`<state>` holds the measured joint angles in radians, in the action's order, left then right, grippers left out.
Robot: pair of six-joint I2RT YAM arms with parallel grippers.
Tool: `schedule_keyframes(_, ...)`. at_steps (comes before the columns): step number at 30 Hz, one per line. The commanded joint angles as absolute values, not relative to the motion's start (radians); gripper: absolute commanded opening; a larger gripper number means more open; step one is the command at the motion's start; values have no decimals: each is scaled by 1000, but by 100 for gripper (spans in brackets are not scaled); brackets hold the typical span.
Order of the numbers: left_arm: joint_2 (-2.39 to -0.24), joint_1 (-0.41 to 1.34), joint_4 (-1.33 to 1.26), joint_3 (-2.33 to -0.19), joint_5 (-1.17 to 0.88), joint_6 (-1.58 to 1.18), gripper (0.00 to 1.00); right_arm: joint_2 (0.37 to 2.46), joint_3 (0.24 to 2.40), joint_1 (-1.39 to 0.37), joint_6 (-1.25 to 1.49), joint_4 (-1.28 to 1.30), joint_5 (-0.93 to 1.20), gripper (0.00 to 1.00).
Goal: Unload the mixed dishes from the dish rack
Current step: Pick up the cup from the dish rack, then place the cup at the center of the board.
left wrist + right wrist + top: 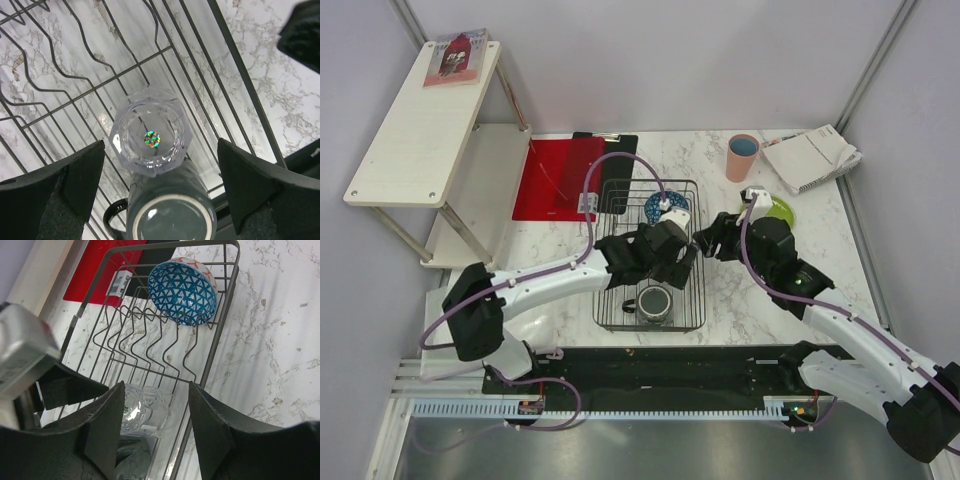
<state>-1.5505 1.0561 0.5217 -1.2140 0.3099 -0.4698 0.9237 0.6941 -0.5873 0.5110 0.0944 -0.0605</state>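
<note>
Left gripper (160, 162) hangs over the dish rack (616, 305), jaws spread wide and empty, one finger on either side of the clear drinking glass (152, 136) standing on the rack's bars; the dark grey mug (170, 215) sits just beside the glass, toward the rack's near end; the blue patterned bowl (182, 286) leans on edge at the rack's far end; right gripper (156, 415), likewise parted and holding nothing, is just outside the rack's right wall; salmon-pink cup (743, 157) and lime-green small plate (782, 209) stand right of the rack.

likely a robot test cell: plain grey partition walls (650, 60) enclose a marble-look table (800, 260) carrying bolted arms.
</note>
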Motion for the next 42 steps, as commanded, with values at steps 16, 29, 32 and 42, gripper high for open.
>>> schedule_keyframes(16, -1652, 1016, 488, -1244, 385, -503, 49, 897, 683, -594, 506, 72, -87, 61)
schedule_keyframes(29, -1125, 814, 324, -1053, 44, -529, 2, 801, 810, -594, 512, 144, -259, 65)
schedule_keyframes(32, -997, 666, 177, -958, -238, -592, 2, 781, 779, -594, 518, 83, -272, 72)
schedule_keyframes(42, -933, 520, -698, -689, -873, -1071, 2, 825, 693, -595, 646, -159, 84, 68)
